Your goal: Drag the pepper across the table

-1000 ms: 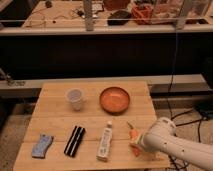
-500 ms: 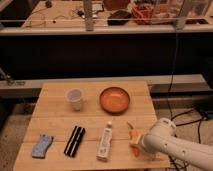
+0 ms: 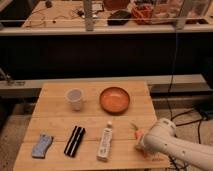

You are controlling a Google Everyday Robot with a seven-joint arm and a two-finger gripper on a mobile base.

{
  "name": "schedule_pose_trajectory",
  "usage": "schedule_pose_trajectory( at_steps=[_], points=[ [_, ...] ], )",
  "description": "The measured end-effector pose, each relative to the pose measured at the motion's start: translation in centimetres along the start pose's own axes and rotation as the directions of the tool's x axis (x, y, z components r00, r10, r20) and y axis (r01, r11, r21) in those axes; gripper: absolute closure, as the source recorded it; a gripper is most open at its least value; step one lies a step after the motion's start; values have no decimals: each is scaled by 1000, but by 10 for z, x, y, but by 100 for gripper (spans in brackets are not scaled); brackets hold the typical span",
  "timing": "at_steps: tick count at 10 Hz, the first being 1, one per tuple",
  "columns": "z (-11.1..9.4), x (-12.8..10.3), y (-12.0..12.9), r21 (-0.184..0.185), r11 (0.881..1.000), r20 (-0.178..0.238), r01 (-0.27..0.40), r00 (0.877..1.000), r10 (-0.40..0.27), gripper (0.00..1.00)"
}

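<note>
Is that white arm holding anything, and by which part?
It cannot be told. The gripper is down at the pepper, near a corner of the table, but the arm hides any hold.

The round orange bowl lies on the light wooden surface, right of the white paper cup. Below them is a row, left to right: blue cloth pad, black rectangular case, white plastic tube, small orange pepper. The gripper is just beside the pepper, at the lower right of the frame.
</note>
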Motion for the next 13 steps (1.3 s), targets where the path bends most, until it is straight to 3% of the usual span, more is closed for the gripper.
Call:
schedule_pose_trajectory(
  at_steps=[3, 13],
  points=[
    [0, 7, 1, -5, 1000, 7, -6, 1000, 6, 95],
    [5, 38, -13, -8, 1000, -9, -20, 1000, 20, 97]
  ],
)
